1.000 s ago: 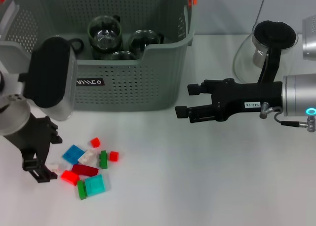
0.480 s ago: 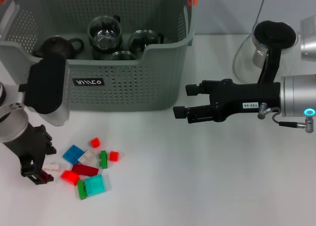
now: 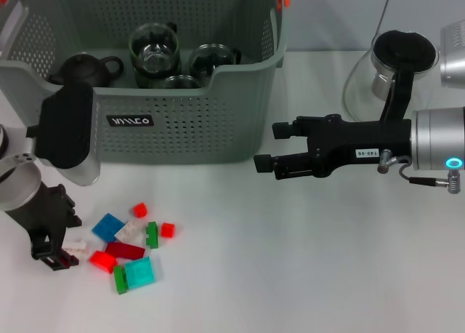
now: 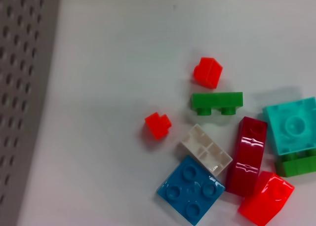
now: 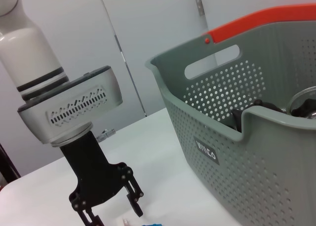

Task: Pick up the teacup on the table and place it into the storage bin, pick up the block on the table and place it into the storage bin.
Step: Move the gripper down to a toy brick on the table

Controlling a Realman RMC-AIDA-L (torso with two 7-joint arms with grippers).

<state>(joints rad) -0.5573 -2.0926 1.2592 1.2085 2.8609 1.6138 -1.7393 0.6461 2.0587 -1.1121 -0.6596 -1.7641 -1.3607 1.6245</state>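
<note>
Several coloured blocks (image 3: 129, 242) lie in a loose pile on the white table, left of centre. The left wrist view shows them close up: a white block (image 4: 206, 148), a blue one (image 4: 190, 195), a dark red one (image 4: 248, 149) and a teal one (image 4: 291, 125). My left gripper (image 3: 62, 257) is low at the pile's left edge, open, with a white block (image 3: 75, 246) at its fingertips. Its fingers stand apart in the right wrist view (image 5: 111, 208). My right gripper (image 3: 265, 146) hovers open and empty by the storage bin (image 3: 182, 122). Glass teacups (image 3: 154, 53) sit inside the bin.
A dark teapot (image 3: 83, 67) lies in the bin beside the cups. A glass pitcher (image 3: 392, 64) with a black lid stands at the back right, behind my right arm. The bin's perforated wall (image 4: 24, 88) runs close beside the blocks.
My left arm has shifted left and down, uncovering the teapot in the bin, and its fingers now sit by the white block. The right gripper has crept slightly left.
</note>
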